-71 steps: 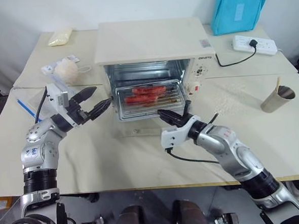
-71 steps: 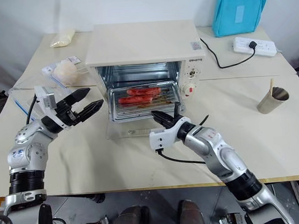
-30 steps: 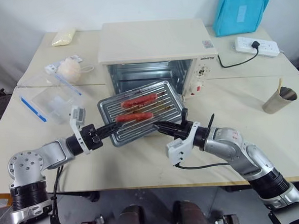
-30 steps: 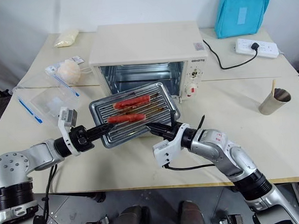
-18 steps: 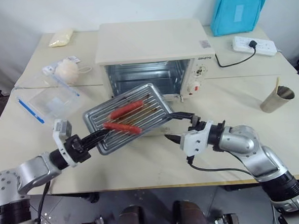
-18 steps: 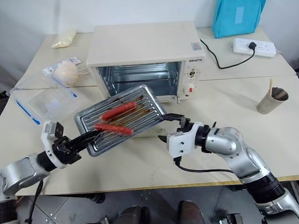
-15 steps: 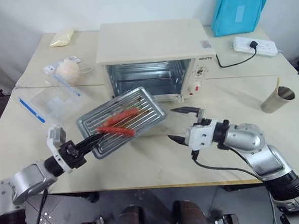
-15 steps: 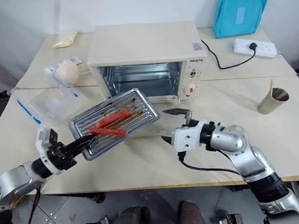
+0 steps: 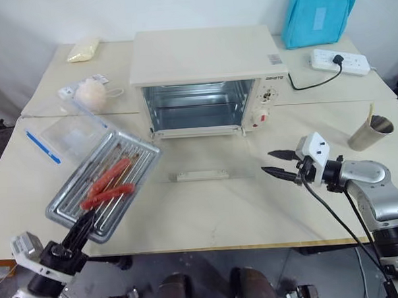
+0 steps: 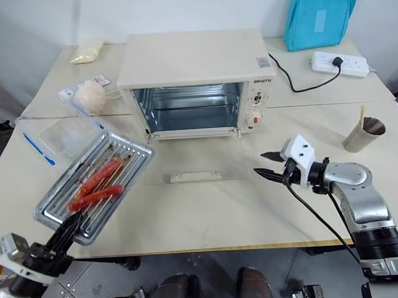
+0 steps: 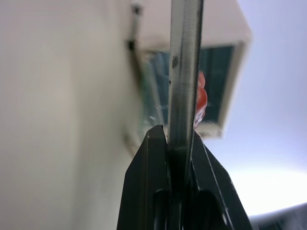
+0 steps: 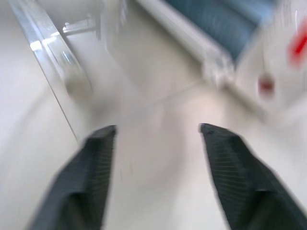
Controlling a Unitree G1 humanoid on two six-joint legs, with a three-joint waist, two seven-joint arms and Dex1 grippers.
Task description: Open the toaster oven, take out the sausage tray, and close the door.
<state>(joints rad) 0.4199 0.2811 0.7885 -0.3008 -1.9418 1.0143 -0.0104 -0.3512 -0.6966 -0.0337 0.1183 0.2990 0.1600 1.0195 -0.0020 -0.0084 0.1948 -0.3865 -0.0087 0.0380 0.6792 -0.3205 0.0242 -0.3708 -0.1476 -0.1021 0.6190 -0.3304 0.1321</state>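
L gripper (image 9: 79,232) was clamped on near edge of sausage tray (image 9: 100,185), w/ two red sausages (image 9: 108,183) on it, held up at abt 8 o'clock from toaster oven (image 9: 204,74). Door (image 9: 201,166) lay flat open on table (image 9: 210,216), at oven's 6 o'clock. R gripper (image 9: 276,164), fingers apart & empty, sat at oven's 4 o'clock.

sausage tray (image 9: 101,187) (leftward); right gripper (image 9: 275,164) apart

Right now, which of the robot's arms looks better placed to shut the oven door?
The right. Its gripper is open and empty beside the lowered door, while the left gripper is clamped on the sausage tray, off to the side.
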